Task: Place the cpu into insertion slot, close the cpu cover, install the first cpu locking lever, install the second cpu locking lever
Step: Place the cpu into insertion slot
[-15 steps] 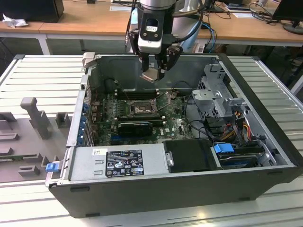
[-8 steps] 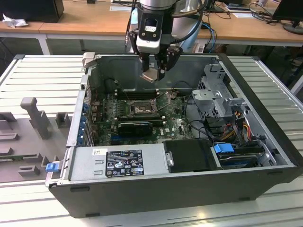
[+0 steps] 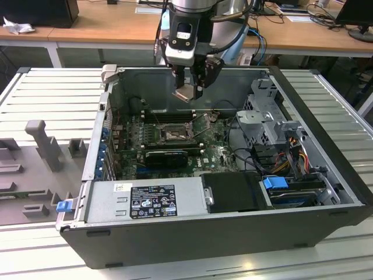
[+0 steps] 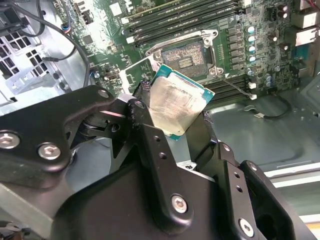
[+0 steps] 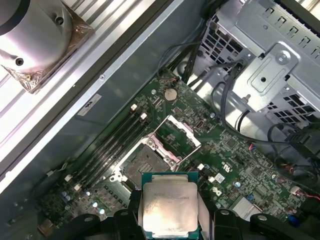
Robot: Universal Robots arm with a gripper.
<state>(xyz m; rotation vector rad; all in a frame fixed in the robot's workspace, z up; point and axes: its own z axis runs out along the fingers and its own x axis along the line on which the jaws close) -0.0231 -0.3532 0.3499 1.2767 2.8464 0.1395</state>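
Exterior view angled down over computer case (image 3: pixel 233 233), both wrist views close above insertion slot (image 4: pixel 186 55) (image 5: pixel 145 164)

Insertion slot (image 5: pixel 145 162) clear above; cpu cover (image 5: pixel 178 132) swung open alongside; drive cage (image 5: pixel 270 60), cables (image 5: pixel 226 95) nearby.

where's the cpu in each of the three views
Exterior view: the flat square silver-grey cpu is held above the open dark grey computer case.
Second wrist view: the cpu is tilted, pinched between the black fingers.
First wrist view: the cpu is held flat, well above the socket.
Shared landmark: the square black insertion slot, uncovered, with no chip in it.
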